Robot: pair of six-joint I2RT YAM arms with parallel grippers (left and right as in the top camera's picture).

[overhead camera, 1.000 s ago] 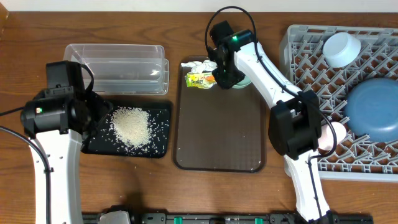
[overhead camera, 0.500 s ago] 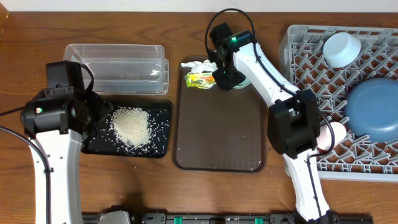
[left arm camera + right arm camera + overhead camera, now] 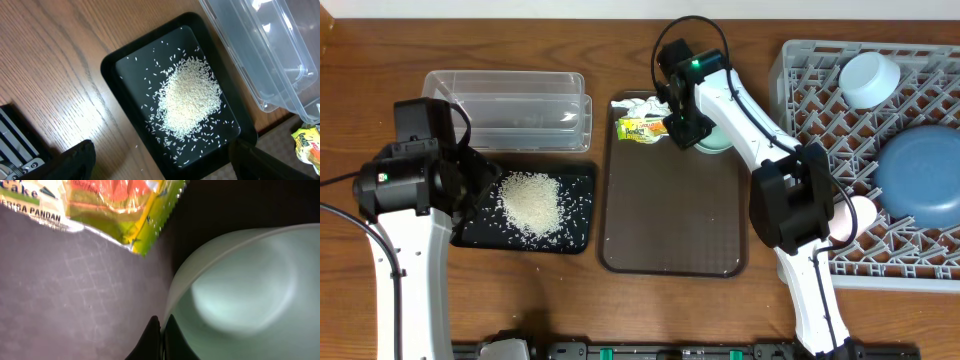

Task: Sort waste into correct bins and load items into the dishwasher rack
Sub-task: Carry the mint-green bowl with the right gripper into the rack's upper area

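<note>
Only the right wrist view shows the right pincer [image 3: 161, 330] grip: its 2 fingers are pinched almost together on the thin rim of the pale mint-green bowl [image 3: 235, 290], just beside the yellow wrapper [image 3: 110, 205]. Overhead, the arm hides much of that bowl on the brown tray [image 3: 675, 230], near the tissue [image 3: 640, 102]. The left wrist view shows the left pincer [image 3: 162, 145] spread wide, holding nothing, above the black tray [image 3: 130, 85] of rice [image 3: 190, 97], beside the clear container [image 3: 260, 45]. The rack [image 3: 810, 75] holds the light-blue bowl [image 3: 868, 78], dark-blue bowl [image 3: 920, 180] and pink cup [image 3: 857, 213].
</note>
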